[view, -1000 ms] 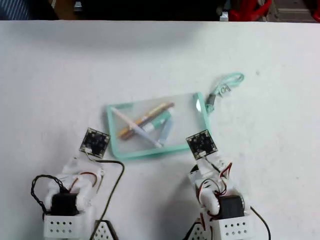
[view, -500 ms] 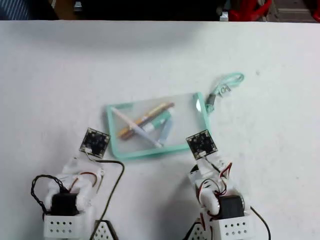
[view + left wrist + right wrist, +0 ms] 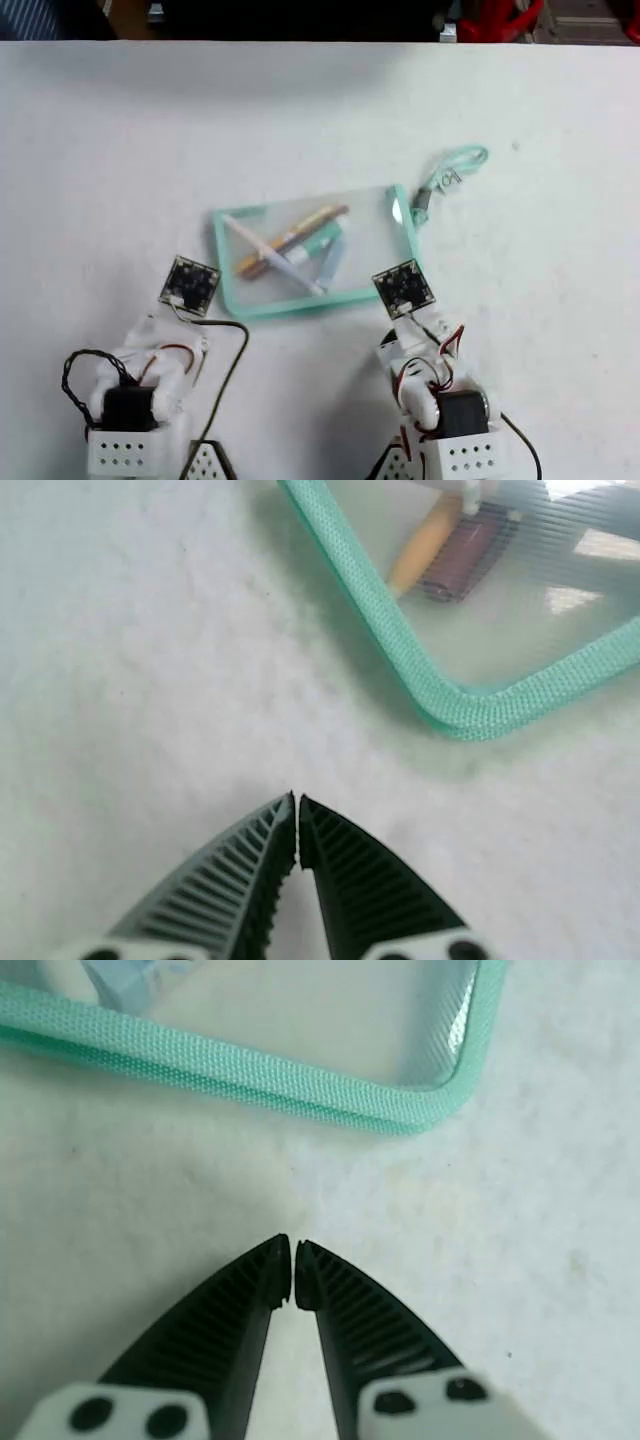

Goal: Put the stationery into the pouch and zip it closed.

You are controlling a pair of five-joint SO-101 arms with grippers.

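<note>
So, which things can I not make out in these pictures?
Whether the pouch is zipped fully: high view, too small to tell.
Number of stationery pieces: high view, they overlap behind the hazy pouch wall.
Stationery in left wrist view: cut off by the frame edge.

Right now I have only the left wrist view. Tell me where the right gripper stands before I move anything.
Observer: The right gripper is shut and empty, its tips just short of the pouch edge near a corner, not touching it.
Operator: Report everything inside the pouch.
Observer: In the high view, several pens lie crossed inside it.
Operator: Locate the strap.
Observer: The strap trails off the pouch's far corner on the right arm's side, pointing away from both arms.
</note>
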